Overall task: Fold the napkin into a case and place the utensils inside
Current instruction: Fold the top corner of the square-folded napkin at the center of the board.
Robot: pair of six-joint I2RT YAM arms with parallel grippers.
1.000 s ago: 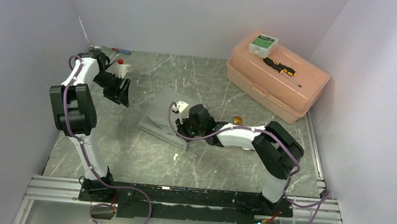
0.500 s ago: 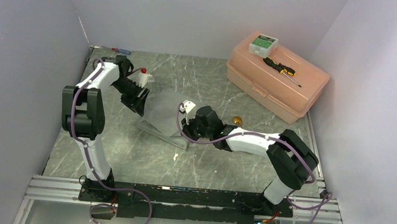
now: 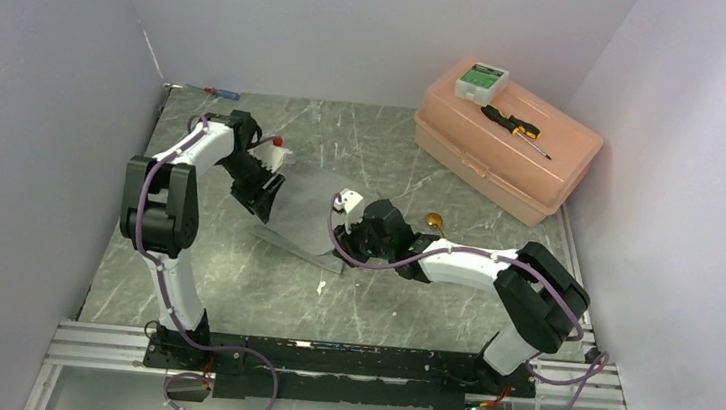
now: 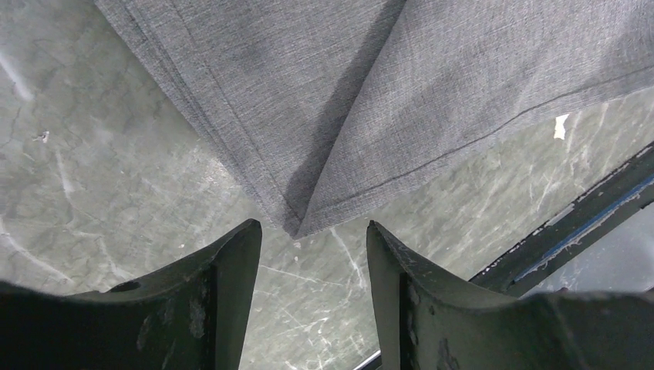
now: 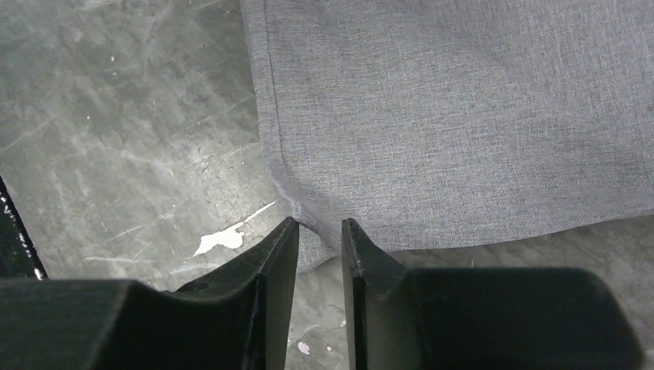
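- The right gripper (image 5: 318, 227) is low at the napkin's near corner. Its jaws stand a narrow way apart with the cloth corner lying in the gap. The cloth looks flat on the table (image 3: 260, 296), so I judge it let go rather than pinched.
- The napkin (image 3: 303, 209) lies mid-table between the two grippers. It is already folded: the left wrist view shows stacked hems along one edge and a flap crossing on the slant to a point.
- The left gripper (image 4: 312, 227) hovers at the napkin's left corner, jaws spread and empty, with the pointed corner just ahead of the gap.
- The gold spoon (image 3: 433, 219) lies on the table right of the napkin, beyond the right wrist, apart from the cloth. I cannot find the white spoon in any view.
- Far right, a pink box (image 3: 506, 138) carries a black-and-yellow screwdriver (image 3: 514, 127).
- Progress: the folding seems well along, possibly needing a last fold or tidying. No spoon shows in the case, so loading both seems left to do.
- Change: a second ago the left arm was just left of the cloth, and it has moved in a little to the napkin. The right jaws were pressed together then and have now parted, and that arm has shifted slightly right. The napkin and the gold spoon lie about where they did.
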